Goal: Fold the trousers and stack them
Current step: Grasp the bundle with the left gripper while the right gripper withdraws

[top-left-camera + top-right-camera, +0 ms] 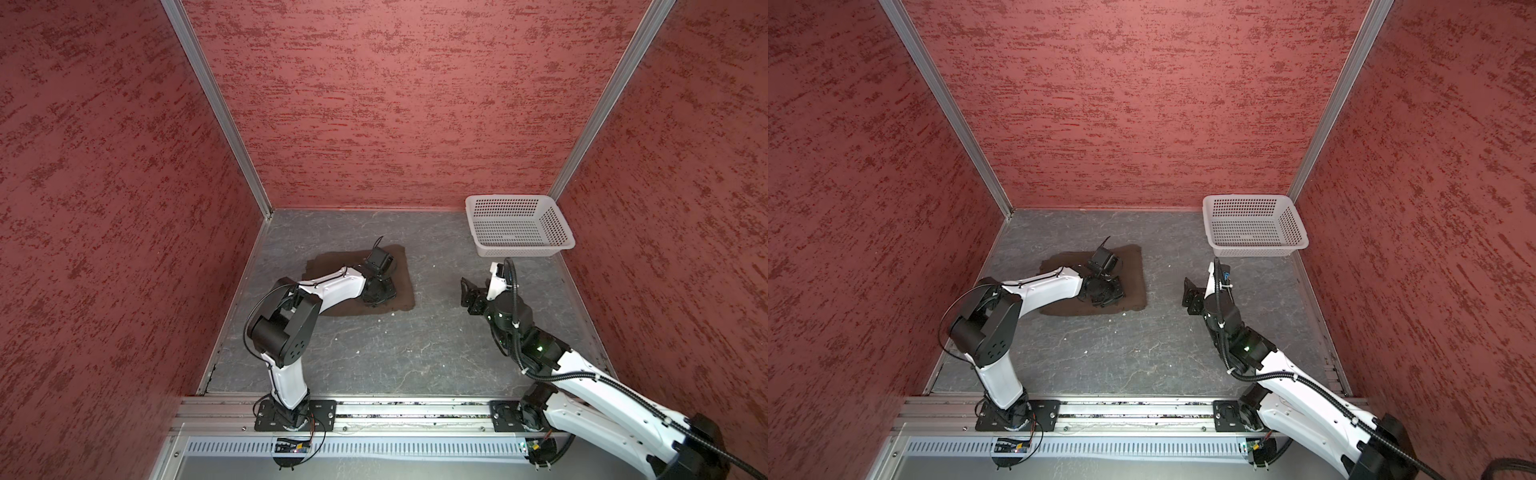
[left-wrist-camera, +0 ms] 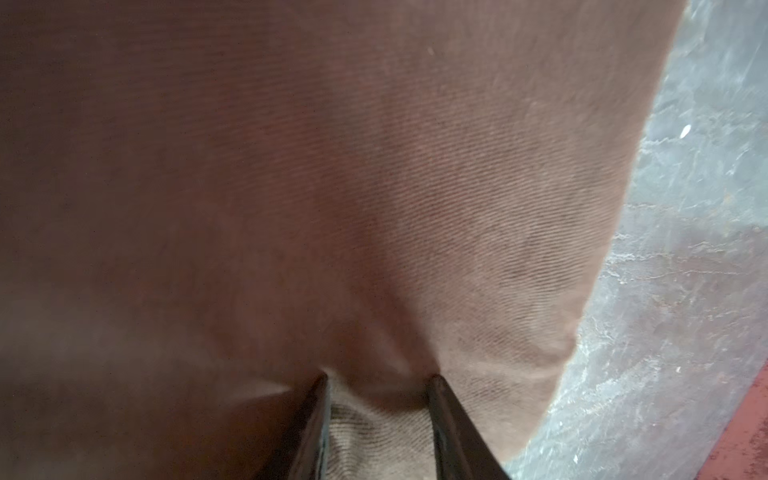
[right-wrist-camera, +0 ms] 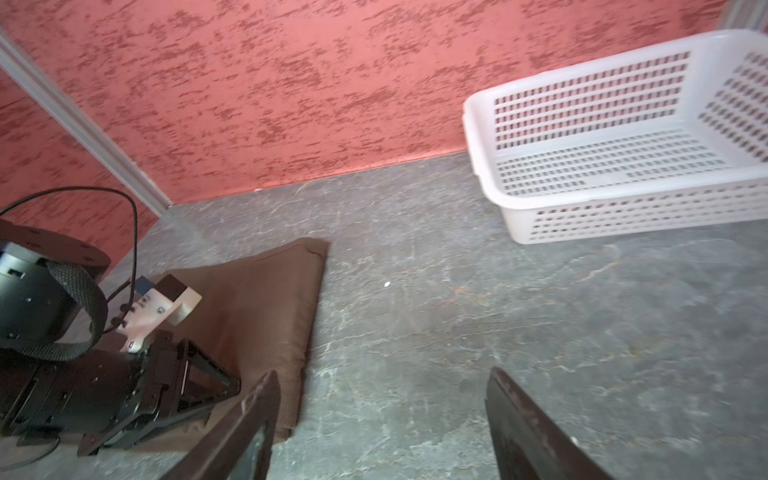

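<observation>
Plainly the trousers (image 1: 400, 272) lie as a flat, roughly square brown packet on the grey worktop (image 1: 395, 353), left of the middle in both top views and well apart from the white basket (image 1: 523, 251) in the far right corner, which holds nothing. The left gripper (image 2: 379, 380) points down onto the packet near its front right part. In the left wrist view its fingers (image 2: 440, 399) stand parted, with their tips pressed into the cloth and a slack ridge of fine-ribbed fabric between them. That ridge is not squeezed thin, so I judge them still closing and not yet clamped. The right gripper (image 3: 384, 374) hovers over bare worktop between packet and basket, its fingers spread wide with nothing between them. The cloth looks soft, matte and light. It should drape and sag wherever it is unsupported, and the layers are likely to slide over one another and fall open if lifted by a single top ply. The weave should give the fingers good friction, so slipping out of a firm pinch seems a small risk. The sounder hold, in my view, is at the thick right-hand edge seen in the right wrist view, biting through all the layers at once. A second hold at the opposite edge would keep the packet level while it is carried.
</observation>
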You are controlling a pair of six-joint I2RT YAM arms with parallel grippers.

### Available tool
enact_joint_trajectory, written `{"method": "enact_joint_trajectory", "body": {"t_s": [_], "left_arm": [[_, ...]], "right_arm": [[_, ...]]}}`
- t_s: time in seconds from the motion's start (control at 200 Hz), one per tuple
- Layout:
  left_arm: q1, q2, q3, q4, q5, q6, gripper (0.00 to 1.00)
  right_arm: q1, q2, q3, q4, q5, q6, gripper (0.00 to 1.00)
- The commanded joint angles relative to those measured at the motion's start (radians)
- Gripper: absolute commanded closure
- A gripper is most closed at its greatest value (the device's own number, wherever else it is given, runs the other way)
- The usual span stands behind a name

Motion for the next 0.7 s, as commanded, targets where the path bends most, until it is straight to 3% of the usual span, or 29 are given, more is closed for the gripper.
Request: {"method": "enact_joint_trajectory", "body": {"t_s": [0.0, 0.22, 0.381, 0.571, 0.696], "left_arm": [[-0.009, 0.059, 0.029, 0.032, 0.023, -0.017, 0.63], [0.107, 0.041, -0.058, 0.085, 0.076, -0.011, 0.66], [0.244, -0.020, -0.123, 0.094, 0.086, 0.030, 0.66], [0.454, -0.085, -0.122, 0.070, 0.123, 0.103, 0.66], [0.482, -0.120, -0.064, 0.020, 0.134, 0.150, 0.66]], "right_arm": [[-0.005, 0.022, -0.008, -0.014, 0.066, 0.017, 0.22], [-0.007, 0.113, 0.023, -0.029, 0.070, 0.039, 0.22], [-0.012, 0.144, 0.063, -0.056, 0.087, 0.050, 0.22], [-0.020, 0.134, 0.057, -0.054, 0.096, 0.089, 0.22], [-0.027, 0.145, 0.062, -0.054, 0.093, 0.097, 0.22]]}}
